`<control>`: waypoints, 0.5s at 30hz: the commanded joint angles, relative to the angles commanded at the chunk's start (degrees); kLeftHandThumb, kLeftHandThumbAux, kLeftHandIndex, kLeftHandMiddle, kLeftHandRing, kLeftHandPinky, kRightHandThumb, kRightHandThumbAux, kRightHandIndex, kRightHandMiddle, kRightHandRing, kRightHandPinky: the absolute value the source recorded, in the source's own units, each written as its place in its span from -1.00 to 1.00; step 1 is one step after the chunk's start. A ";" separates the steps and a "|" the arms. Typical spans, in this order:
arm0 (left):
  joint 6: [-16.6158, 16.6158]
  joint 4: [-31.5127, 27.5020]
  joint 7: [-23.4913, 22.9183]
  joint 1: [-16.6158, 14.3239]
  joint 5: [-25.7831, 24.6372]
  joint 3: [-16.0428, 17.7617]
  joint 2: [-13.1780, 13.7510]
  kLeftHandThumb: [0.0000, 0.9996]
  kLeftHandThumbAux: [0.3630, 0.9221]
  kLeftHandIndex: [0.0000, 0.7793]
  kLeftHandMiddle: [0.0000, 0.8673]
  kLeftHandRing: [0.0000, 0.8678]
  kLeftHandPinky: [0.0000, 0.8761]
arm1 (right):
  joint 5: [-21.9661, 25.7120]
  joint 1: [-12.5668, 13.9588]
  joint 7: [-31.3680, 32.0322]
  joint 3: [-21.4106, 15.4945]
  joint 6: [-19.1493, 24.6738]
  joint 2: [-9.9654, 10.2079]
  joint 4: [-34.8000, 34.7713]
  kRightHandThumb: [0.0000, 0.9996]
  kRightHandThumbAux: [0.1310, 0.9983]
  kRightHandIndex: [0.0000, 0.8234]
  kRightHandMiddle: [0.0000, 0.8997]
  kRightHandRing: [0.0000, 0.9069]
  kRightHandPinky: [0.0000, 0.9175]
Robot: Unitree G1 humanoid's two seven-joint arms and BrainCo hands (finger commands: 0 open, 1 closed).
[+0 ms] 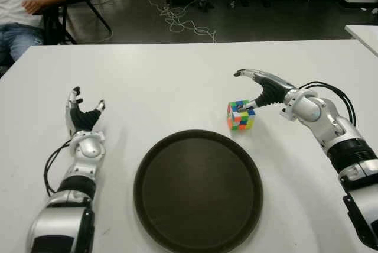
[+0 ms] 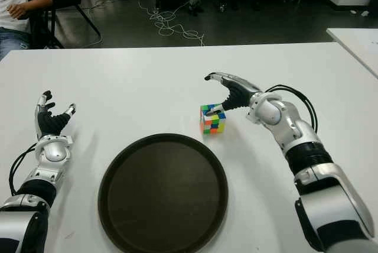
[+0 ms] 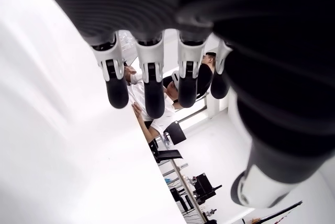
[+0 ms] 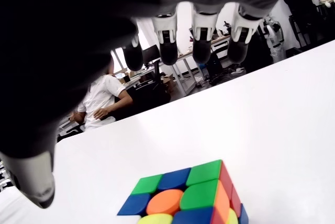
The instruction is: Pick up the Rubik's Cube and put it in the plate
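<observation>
cube: Rubik's Cube (image 1: 241,115) sits on the table (image 1: 177,81), just beyond the plate (image 1: 198,189)
right hand (image 1: 260,90): fingers spread above it, holding nothing
left hand (image 1: 82,117): idle, open, left of plate
risk: I figure closing off-centre shoves the cube away

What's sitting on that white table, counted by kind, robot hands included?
Rubik's Cube: 1
Plate, dark, round, nothing in it: 1
Robot hands: 2, the left hand open, the right hand open over the cube
Total: 4
</observation>
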 joint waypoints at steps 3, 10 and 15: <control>-0.24 0.01 -0.09 0.04 -0.07 -0.01 0.03 -0.17 0.38 -0.75 -0.66 -0.66 -0.63 | -0.31 -0.28 -0.66 0.12 -1.01 0.06 1.03 -1.00 0.04 -1.00 -1.00 -1.00 -1.00; -1.21 0.00 0.44 0.27 0.82 -0.65 0.30 -0.19 0.41 -0.74 -0.65 -0.65 -0.61 | -1.22 -1.31 -1.35 0.82 -2.64 0.15 3.80 -1.00 -0.06 -1.00 -1.00 -1.00 -1.00; -1.46 -0.01 0.56 0.34 1.08 -0.86 0.38 -0.19 0.42 -0.75 -0.65 -0.65 -0.59 | -0.95 -1.71 -0.64 0.90 -2.87 0.27 4.55 -1.00 -0.02 -1.00 -1.00 -1.00 -1.00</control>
